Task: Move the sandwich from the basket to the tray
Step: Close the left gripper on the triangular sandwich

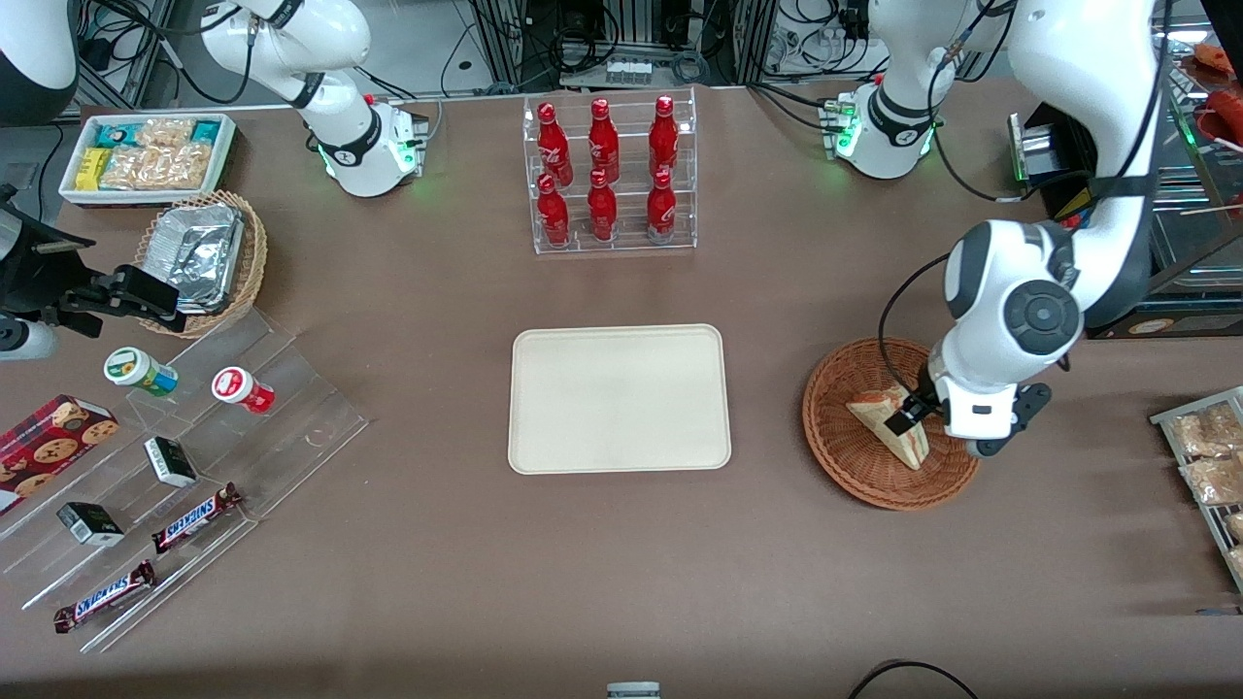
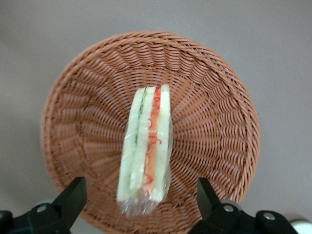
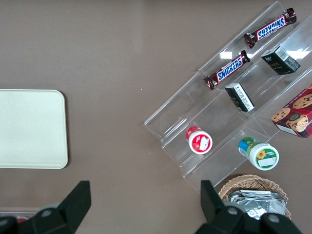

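The sandwich (image 2: 146, 151) is seen lying in the reddish-brown wicker basket (image 2: 219, 122), standing on its edge with the red and green filling turned upward. The pincer (image 2: 141, 204) is held just above the basket with its fingers (image 2: 73, 195) spread wide, one on each side of the sandwich and clear of it. The cream tray (image 1: 620, 398) is set on the desk (image 1: 621, 582) near the basket, toward the parked arm's end.

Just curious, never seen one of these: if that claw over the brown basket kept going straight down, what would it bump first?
Probably the sandwich: the open gripper hangs over it, fingers either side, wicker basket underneath.
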`<state>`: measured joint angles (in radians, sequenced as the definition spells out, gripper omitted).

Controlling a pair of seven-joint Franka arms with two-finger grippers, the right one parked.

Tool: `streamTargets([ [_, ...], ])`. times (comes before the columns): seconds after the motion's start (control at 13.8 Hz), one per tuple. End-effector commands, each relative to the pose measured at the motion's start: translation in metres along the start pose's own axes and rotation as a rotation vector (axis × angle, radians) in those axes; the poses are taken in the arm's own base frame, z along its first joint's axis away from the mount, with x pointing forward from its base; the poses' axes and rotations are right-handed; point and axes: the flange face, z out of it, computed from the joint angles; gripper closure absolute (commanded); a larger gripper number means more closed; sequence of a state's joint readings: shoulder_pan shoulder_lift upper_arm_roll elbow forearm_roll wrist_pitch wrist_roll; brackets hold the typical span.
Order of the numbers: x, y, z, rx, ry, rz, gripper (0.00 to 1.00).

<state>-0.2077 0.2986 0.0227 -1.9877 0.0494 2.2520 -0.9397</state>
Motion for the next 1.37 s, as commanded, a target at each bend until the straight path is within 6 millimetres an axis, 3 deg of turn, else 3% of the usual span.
streamTargets([
  [0.0,-0.014,-0.014,0.018,-0.025,0.029,-0.025,0.00],
  [0.43,-0.026,-0.028,0.051,-0.036,0.033,-0.024,0.02],
  [0.51,-0.025,-0.027,0.050,-0.039,0.034,-0.028,0.23],
  [0.65,-0.023,-0.024,0.053,-0.039,0.034,-0.048,1.00],
  [0.8,-0.020,-0.018,0.049,-0.046,0.038,-0.049,1.00],
  [0.94,-0.016,-0.013,0.026,-0.050,0.043,-0.045,1.00],
  [1.16,-0.016,0.006,-0.042,0.055,-0.014,0.007,1.00],
  [1.3,-0.045,0.038,-0.092,0.095,-0.024,0.091,1.00],
])
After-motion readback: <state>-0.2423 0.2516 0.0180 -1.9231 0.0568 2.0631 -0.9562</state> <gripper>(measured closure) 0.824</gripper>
